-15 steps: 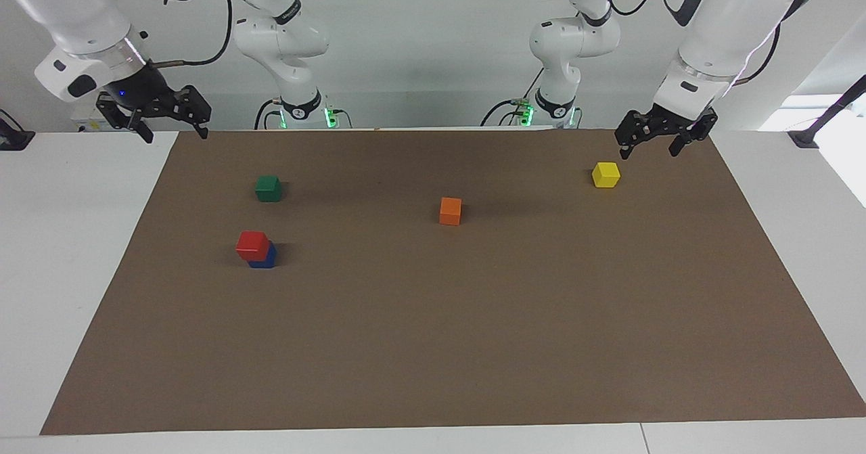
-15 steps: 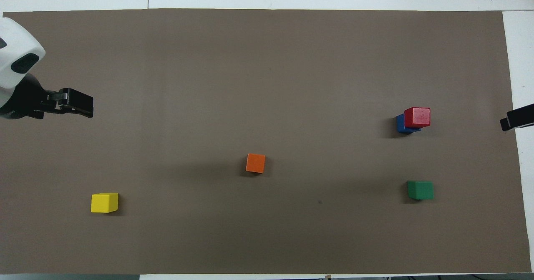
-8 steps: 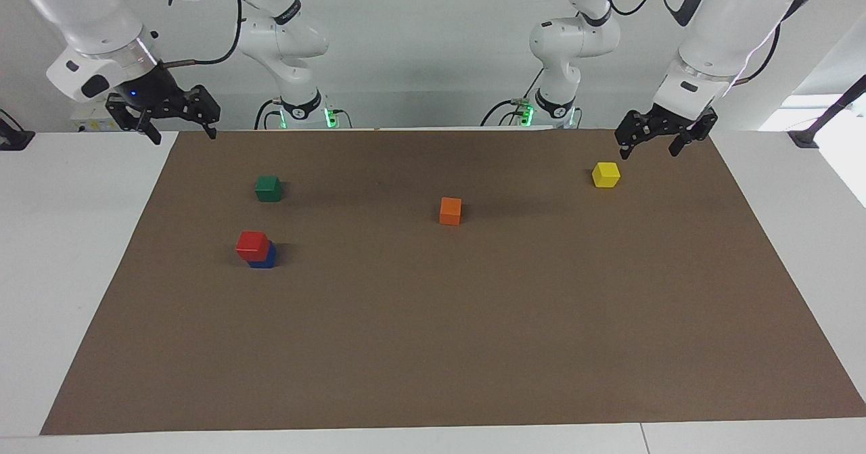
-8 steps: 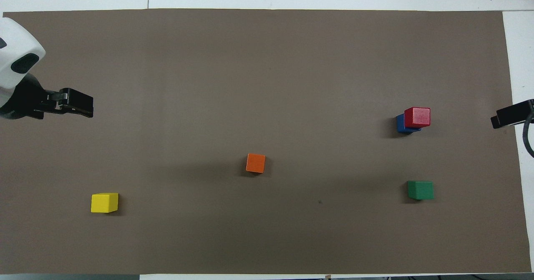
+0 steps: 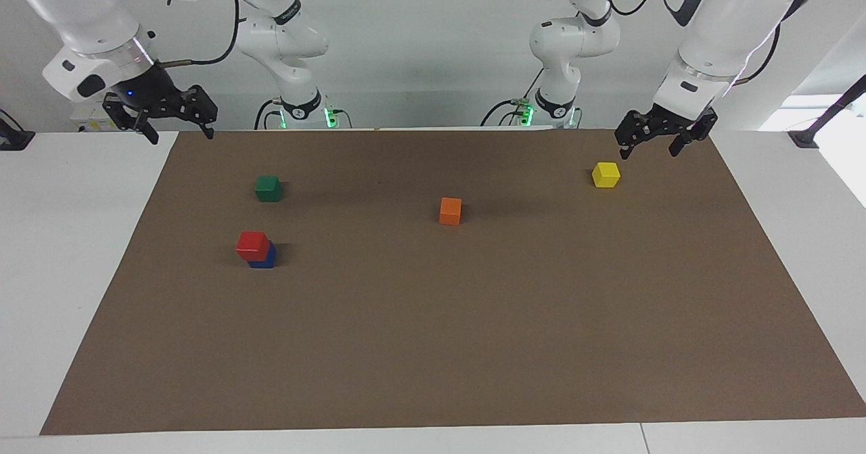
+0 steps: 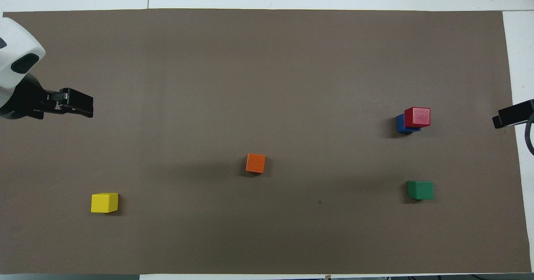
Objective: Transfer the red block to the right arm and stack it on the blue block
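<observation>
The red block sits on the blue block near the right arm's end of the table, and both the left gripper and the right gripper are open and empty.

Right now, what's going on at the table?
Nothing is being handled. The red block sits on the blue block, slightly off-centre, toward the right arm's end of the brown mat. The right gripper hangs open over the mat's right end, empty. The left gripper hangs open above the mat's left end, also empty. The green block and orange block lie apart.
</observation>
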